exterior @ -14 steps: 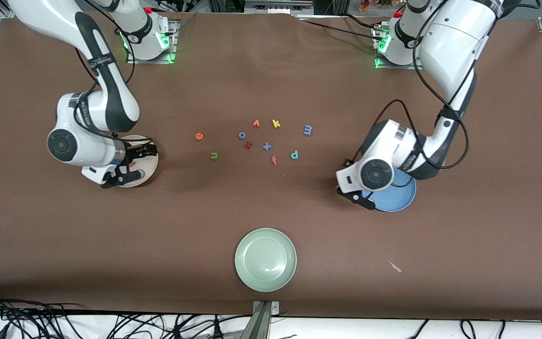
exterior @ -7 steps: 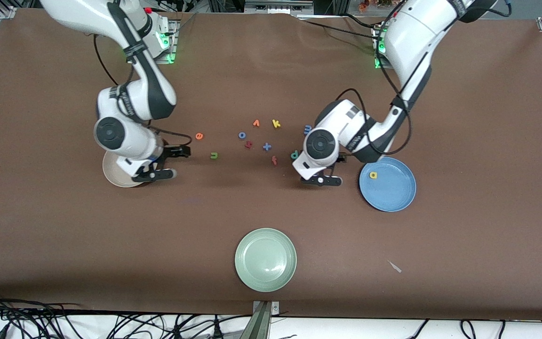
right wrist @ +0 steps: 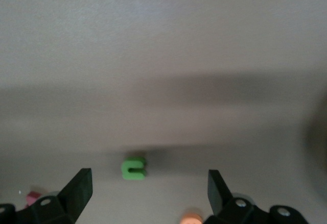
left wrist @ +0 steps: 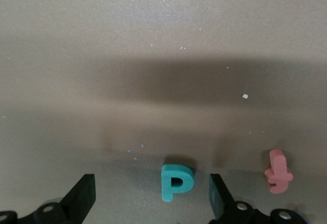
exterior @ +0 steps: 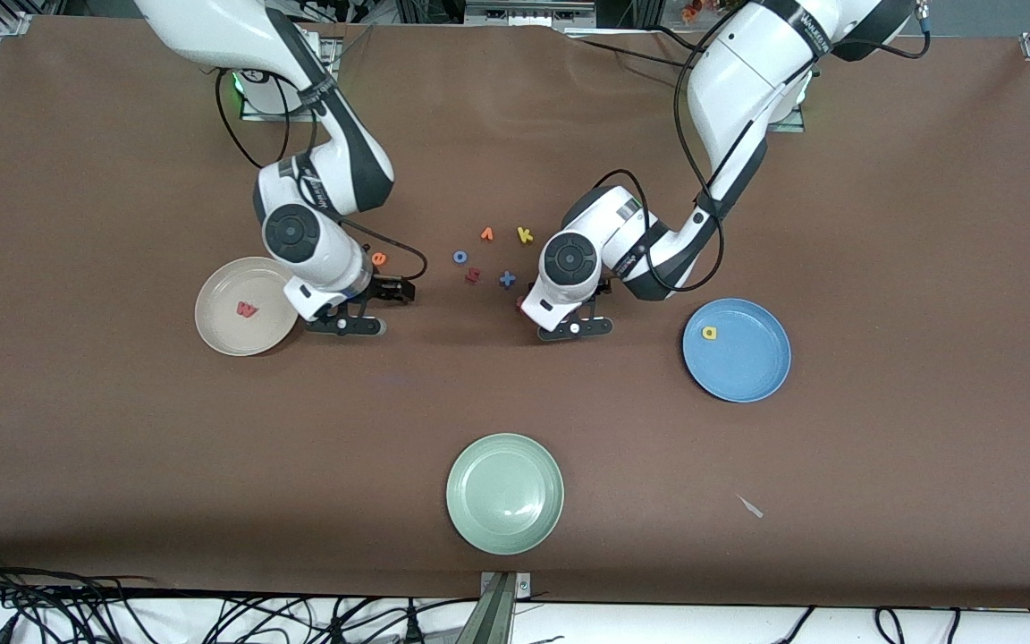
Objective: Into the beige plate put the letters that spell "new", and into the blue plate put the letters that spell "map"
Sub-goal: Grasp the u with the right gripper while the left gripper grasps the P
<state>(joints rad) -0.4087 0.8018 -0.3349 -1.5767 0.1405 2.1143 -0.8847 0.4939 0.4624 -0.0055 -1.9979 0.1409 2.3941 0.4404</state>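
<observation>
Overhead — left tool (left wrist: 150, 196) splayed above teal "p" (left wrist: 176, 182)

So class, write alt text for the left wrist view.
The left gripper hovers open over the brown table, its fingers either side of a teal "p". A pinkish letter lies beside it, outside the fingers.

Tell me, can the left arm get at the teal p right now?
Probably yes: the left tool stands open over the teal p, which lies flat between its fingers with nothing covering it.
</observation>
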